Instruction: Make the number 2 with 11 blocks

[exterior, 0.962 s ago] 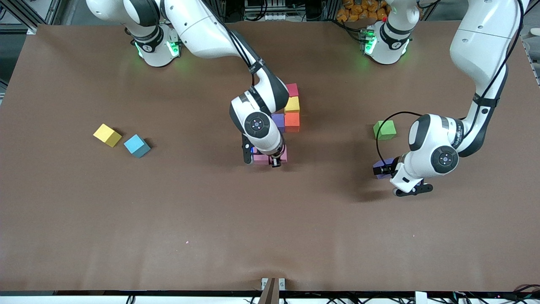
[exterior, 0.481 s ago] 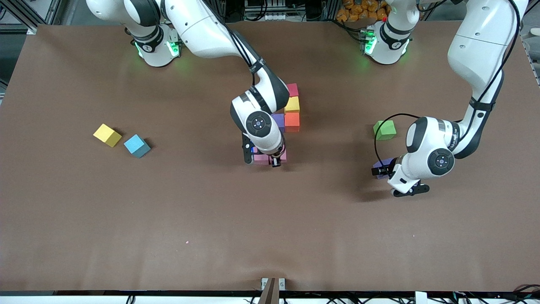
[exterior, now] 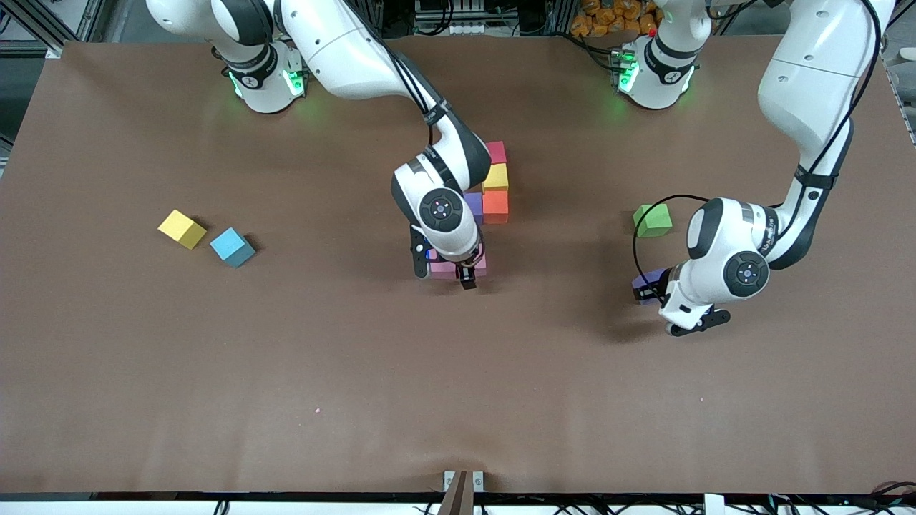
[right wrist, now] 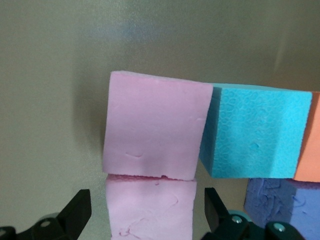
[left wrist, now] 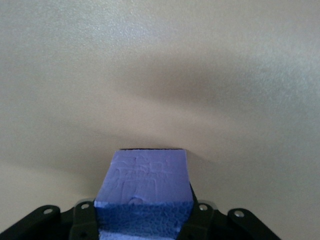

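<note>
Left gripper [exterior: 650, 287]: my fingers are closing on a purple cube [exterior: 642, 284]. In the left wrist view the cube [left wrist: 145, 185] fills the gap between both pads. Whether it rests on the table [exterior: 358, 372] or hangs just clear, I cannot tell. A green cube [exterior: 653, 219] sits near it at twelve o'clock, apart from it.

Right gripper [exterior: 444, 270]: jaws are spread wide, low over the near end of the unfinished number 2 [exterior: 494, 189] at mid-table. The right wrist view shows my fingers [right wrist: 75, 212] straddling a pink cube [right wrist: 150, 212] with a gap on each side; nothing is gripped. A second pink cube [right wrist: 155, 127] touches the first, with a teal cube [right wrist: 252, 132] against it. An orange cube [right wrist: 310, 137] and another purple one [right wrist: 272, 210] show at the frame edge.

At twelve o'clock from this gripper, red [exterior: 495, 151], yellow [exterior: 496, 177] and orange blocks run in a line.

A loose light blue cube [exterior: 231, 247] lies well off at nine o'clock toward the right arm's end of the table. A loose yellow cube [exterior: 181, 229] lies just beside it at ten o'clock.
</note>
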Robot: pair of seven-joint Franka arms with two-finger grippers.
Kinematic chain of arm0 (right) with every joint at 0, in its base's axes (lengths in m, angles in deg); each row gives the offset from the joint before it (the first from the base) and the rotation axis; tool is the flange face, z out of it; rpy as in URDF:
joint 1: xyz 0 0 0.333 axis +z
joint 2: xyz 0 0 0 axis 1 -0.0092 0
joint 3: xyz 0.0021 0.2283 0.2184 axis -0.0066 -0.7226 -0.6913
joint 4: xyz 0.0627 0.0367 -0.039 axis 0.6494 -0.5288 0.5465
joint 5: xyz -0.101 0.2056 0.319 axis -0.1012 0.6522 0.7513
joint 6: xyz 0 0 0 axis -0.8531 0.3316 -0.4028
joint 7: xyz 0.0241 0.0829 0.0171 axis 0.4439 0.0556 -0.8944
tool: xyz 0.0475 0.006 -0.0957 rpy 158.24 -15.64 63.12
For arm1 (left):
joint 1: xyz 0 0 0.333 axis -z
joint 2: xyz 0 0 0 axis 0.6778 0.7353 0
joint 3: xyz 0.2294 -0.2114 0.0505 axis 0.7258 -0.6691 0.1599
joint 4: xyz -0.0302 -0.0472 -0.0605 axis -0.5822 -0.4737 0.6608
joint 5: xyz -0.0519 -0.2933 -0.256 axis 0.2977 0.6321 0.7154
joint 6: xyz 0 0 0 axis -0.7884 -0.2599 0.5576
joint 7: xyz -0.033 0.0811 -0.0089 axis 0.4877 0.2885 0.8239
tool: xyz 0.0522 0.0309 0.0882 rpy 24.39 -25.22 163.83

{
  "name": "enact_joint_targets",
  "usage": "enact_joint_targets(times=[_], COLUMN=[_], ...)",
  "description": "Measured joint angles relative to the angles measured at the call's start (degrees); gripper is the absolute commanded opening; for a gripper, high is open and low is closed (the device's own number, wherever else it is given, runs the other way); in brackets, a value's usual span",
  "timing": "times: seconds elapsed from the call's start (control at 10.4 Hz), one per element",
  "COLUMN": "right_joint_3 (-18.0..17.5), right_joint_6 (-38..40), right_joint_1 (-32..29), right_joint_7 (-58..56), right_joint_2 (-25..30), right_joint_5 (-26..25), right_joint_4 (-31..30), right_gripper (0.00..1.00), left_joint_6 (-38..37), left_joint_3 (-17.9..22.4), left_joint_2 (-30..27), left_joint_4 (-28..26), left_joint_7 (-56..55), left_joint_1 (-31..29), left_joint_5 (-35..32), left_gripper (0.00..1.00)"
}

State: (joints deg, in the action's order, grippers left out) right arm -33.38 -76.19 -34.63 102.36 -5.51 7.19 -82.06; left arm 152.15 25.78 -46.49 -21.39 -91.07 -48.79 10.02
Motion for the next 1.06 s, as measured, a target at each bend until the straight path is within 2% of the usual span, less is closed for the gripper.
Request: enact_joint_targets(times=[0.58,0.67,1.06], right_joint_3=[0.2,0.4,2.0], right_joint_6=[4.8,5.5,10.4], right_joint_1=[0.0,0.0,-0.8], right_joint_7=[0.0,0.0,-3.1], right_joint_2=[0.5,0.5,1.0], right_joint_5=[0.0,0.0,-1.1], right_joint_4=[1.6,1.7,2.4], right_gripper=[1.0,1.0,1.0], left_joint_6=[0.0,0.0,0.1], left_joint_3=[-0.9,-0.9,-0.9], left_joint_2=[0.0,0.0,0.0], left_joint_4=[1.2,1.2,1.6], left_joint_7=[-22.2,-26.4,-44.9], left_joint_1=[4.2,5.4,10.4], left_joint_5=[0.0,0.0,0.0], left_gripper=[0.42,0.38,0.36])
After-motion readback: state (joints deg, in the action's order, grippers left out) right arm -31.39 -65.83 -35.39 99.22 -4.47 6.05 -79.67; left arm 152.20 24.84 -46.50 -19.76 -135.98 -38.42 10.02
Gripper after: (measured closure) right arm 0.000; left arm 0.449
